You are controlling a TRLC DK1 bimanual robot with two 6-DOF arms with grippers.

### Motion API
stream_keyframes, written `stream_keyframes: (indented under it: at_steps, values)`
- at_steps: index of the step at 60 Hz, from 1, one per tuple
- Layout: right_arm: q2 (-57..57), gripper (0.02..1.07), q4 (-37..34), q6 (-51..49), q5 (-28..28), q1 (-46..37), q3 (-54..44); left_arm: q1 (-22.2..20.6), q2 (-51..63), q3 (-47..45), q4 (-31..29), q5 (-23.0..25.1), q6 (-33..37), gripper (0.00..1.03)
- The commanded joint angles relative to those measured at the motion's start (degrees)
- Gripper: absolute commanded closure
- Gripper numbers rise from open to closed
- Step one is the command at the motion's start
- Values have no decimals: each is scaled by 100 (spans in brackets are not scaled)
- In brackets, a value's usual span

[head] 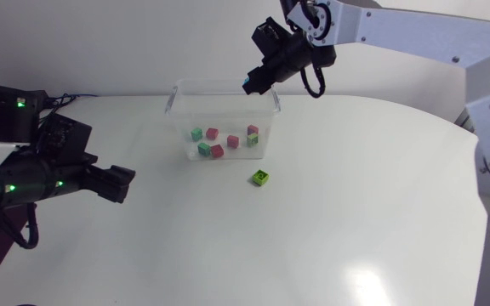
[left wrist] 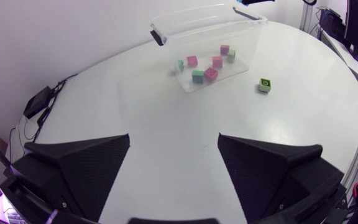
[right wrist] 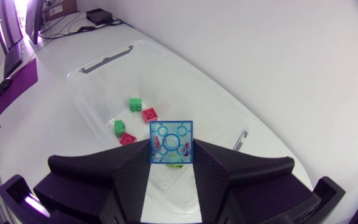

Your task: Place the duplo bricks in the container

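A clear plastic container (head: 178, 92) stands at the back middle of the table, with several red and green duplo bricks (head: 217, 150) on its floor. My right gripper (head: 250, 82) hangs over the container's back right rim, shut on a light blue brick (right wrist: 171, 142) that shows its hollow underside between its fingers, above the container (right wrist: 98, 62). A lime green brick (head: 260, 177) lies on the table just in front of the container's right corner. My left gripper (head: 126, 183) is open and holds nothing, well above the table at the left; the container (left wrist: 160, 34) and green brick (left wrist: 265, 84) lie far ahead of it.
A small black box with cables (left wrist: 39, 102) lies near the table's left edge, behind my left arm. The white table (head: 356, 221) stretches bare in front and to the right of the green brick.
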Motion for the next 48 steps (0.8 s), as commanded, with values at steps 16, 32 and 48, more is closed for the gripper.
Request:
stream_keyframes:
  at_steps: [16, 32, 48]
  values:
    - [902, 7, -272, 362, 247, 33, 867, 348, -484, -391, 179, -24, -8, 4]
    - [-126, 7, 255, 564, 361, -37, -311, 348, -721, -444, 205, -24, -52, 4]
    - [-1374, 7, 660, 503, 343, 25, -2323, 383, -923, -462, 170, -32, -61, 5]
